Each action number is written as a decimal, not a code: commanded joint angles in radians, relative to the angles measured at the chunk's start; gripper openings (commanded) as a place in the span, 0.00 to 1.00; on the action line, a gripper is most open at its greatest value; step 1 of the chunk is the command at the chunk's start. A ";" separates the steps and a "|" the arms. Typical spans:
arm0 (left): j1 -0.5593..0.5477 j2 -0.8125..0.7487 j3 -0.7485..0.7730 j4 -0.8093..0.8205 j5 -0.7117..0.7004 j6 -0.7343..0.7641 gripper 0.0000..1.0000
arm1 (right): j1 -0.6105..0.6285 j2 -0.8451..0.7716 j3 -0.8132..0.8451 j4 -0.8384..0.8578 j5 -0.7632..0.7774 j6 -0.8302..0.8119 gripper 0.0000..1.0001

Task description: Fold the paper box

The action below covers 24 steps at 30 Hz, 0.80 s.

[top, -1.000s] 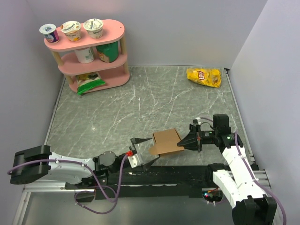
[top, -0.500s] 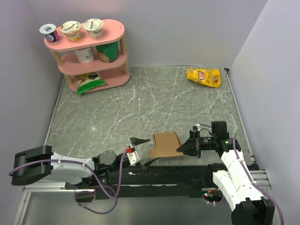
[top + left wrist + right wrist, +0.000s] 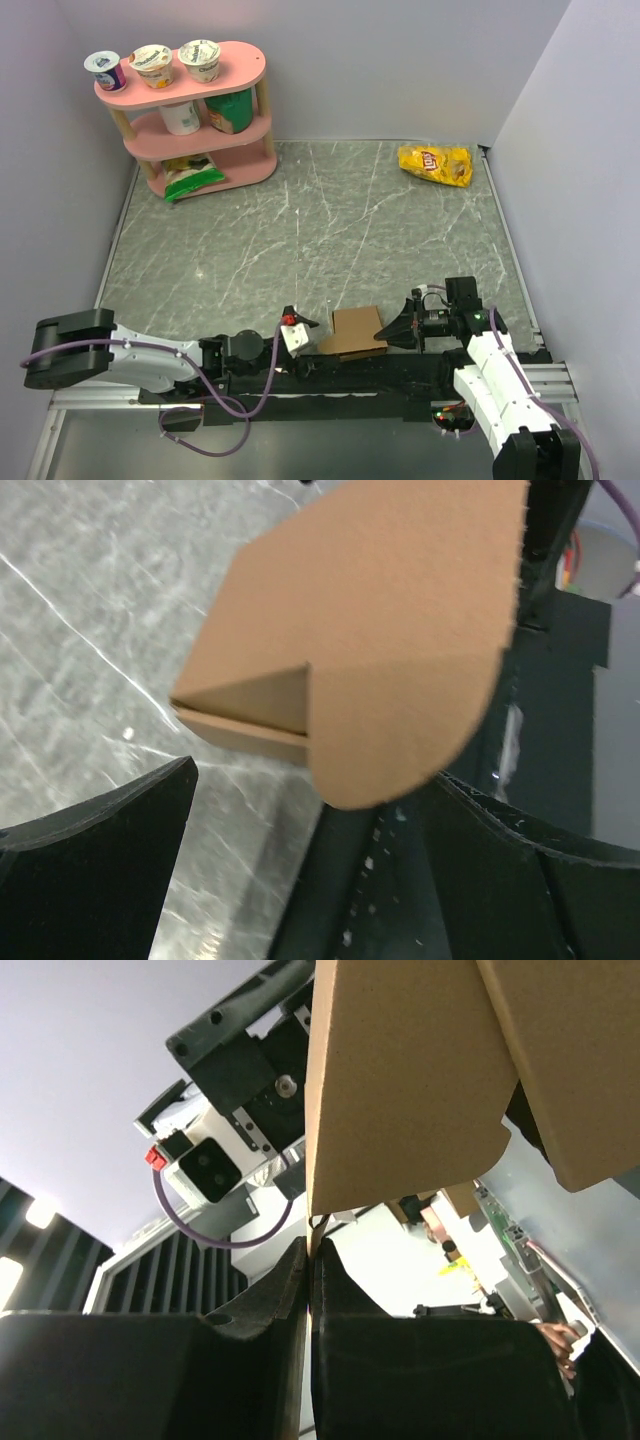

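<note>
The paper box (image 3: 356, 331) sat low in the centre of the top view, partly folded, at the near edge of the tabletop (image 3: 300, 230) and just above the black rail (image 3: 400, 372) that carries the arm bases. Whether its underside touched the tabletop could not be told.

The right claw (image 3: 393, 333) was clamped shut on the box's right side. In its wrist view the two fingers (image 3: 265, 1305) met on a single thin cardboard edge at the middle of the frame. The left claw (image 3: 310, 337) stood wide open and held nothing. In its wrist view the rounded flap (image 3: 400, 730) hung loose between its two dark fingers at the lower corners.

The weak point, as I judged it, was that thin pinch. One sheet edge gives little bite, so a push from the left could swing the box about the grip or pull it out. A freed box would likely drop onto the rail between the arms, awkward to reach.

The loose flap was the second risk. If the left claw closed where it stood, it might catch the flap with the wall behind it, creasing the flap off its score line or crushing the corner.

The two claws were also near each other, so a hasty approach could knock them together.
</note>
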 commanded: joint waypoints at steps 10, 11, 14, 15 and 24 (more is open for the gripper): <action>-0.061 -0.094 0.005 -0.103 -0.040 -0.157 0.99 | 0.000 -0.066 -0.124 0.060 0.061 -0.076 0.00; -0.063 -0.103 -0.002 -0.095 -0.032 -0.149 0.99 | -0.001 -0.066 -0.129 0.043 0.072 -0.095 0.00; -0.063 -0.106 0.007 -0.123 -0.053 -0.122 0.99 | 0.000 -0.061 -0.118 0.023 0.112 -0.142 0.00; -0.063 -0.085 0.017 -0.135 -0.055 -0.114 0.99 | 0.000 -0.046 -0.114 0.015 0.118 -0.167 0.00; -0.064 -0.140 -0.005 -0.008 0.115 -0.129 0.96 | 0.000 -0.049 -0.037 -0.096 0.277 -0.317 0.42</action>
